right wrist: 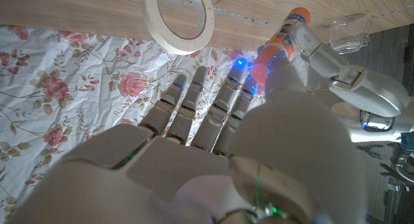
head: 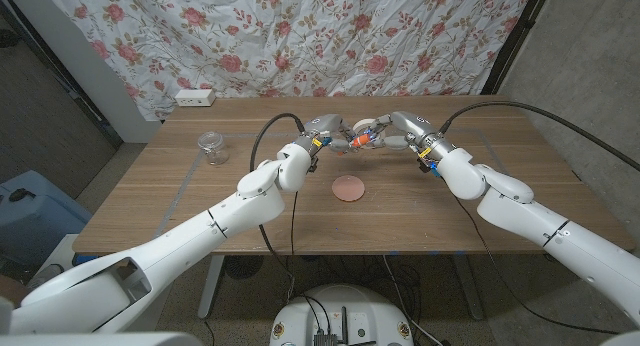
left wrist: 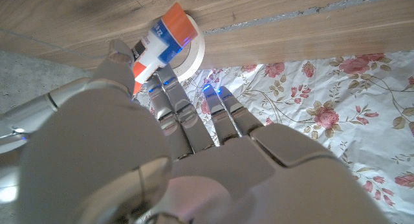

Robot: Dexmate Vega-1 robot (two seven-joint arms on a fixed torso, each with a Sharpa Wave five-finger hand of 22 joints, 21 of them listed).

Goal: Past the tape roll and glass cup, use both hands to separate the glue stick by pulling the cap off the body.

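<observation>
Both hands met over the far middle of the wooden counter point(head: 200, 201), the left hand point(head: 325, 131) and the right hand point(head: 398, 129) each grasping one end of the glue stick point(head: 362, 139) with their fingers point(left wrist: 169, 94), holding it in the air between them. Just behind it stood the tape roll point(head: 368, 124), upright on the boards. A glass cup point(head: 211, 146) stood well off toward the left side. Nearer the front edge sat a small round pinkish disc point(head: 349, 189). Behind the counter hung a white cloth printed with roses point(head: 300, 36), and a white power strip point(head: 194, 98) lay at the far left corner.
</observation>
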